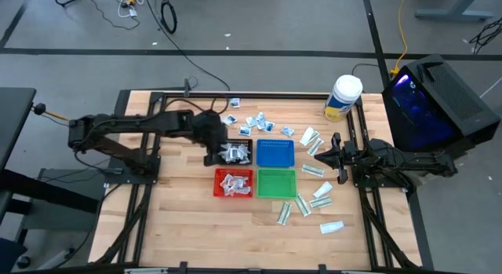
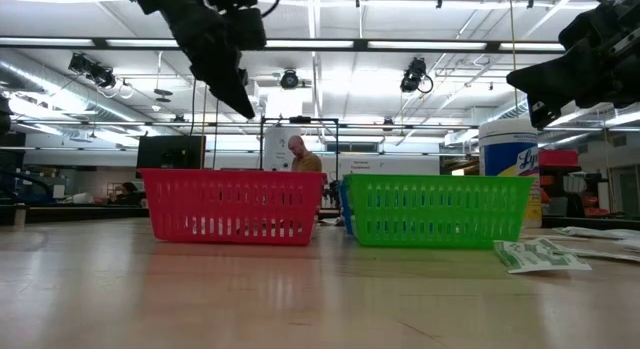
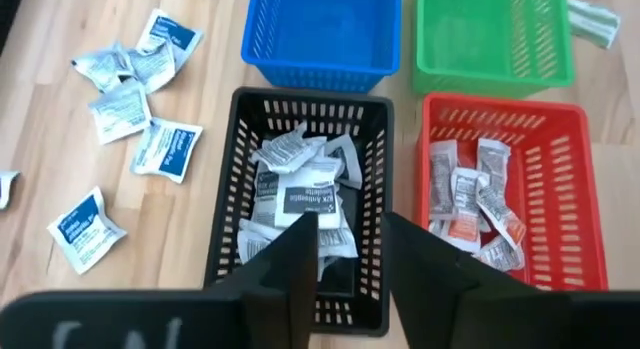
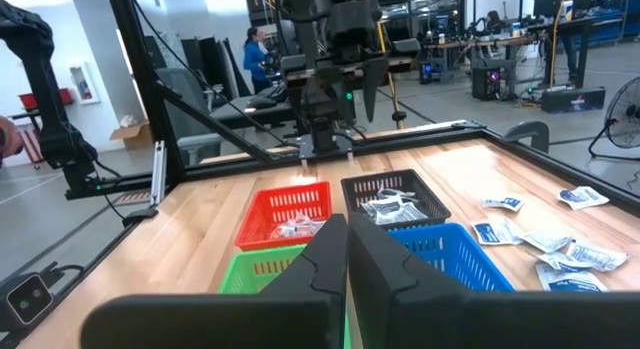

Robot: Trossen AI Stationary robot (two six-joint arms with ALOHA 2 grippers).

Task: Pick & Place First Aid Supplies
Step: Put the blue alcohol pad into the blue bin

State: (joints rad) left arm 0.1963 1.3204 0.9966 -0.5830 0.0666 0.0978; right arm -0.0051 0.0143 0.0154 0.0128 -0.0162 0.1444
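Note:
My left gripper (image 3: 350,259) hangs open above the black tray's (image 3: 375,189) near-left part, with nothing between its fingers. It stands well above the trays in the low view (image 2: 240,94). The black tray (image 1: 235,152) holds several white packets (image 3: 300,194). The red tray (image 1: 234,182) holds several narrow packets (image 3: 470,204). More squarish white-and-blue packets (image 1: 259,123) lie flat on the table beyond the trays. Longer white-and-green packets (image 1: 318,195) lie to the right. My right gripper (image 4: 347,254) waits shut at the table's right side (image 1: 318,154), holding nothing.
A blue tray (image 1: 275,152) and a green tray (image 1: 276,182) sit right of the black and red ones; both look bare inside. A big white jar with a yellow label (image 1: 343,97) stands at the far right. People move in the room behind.

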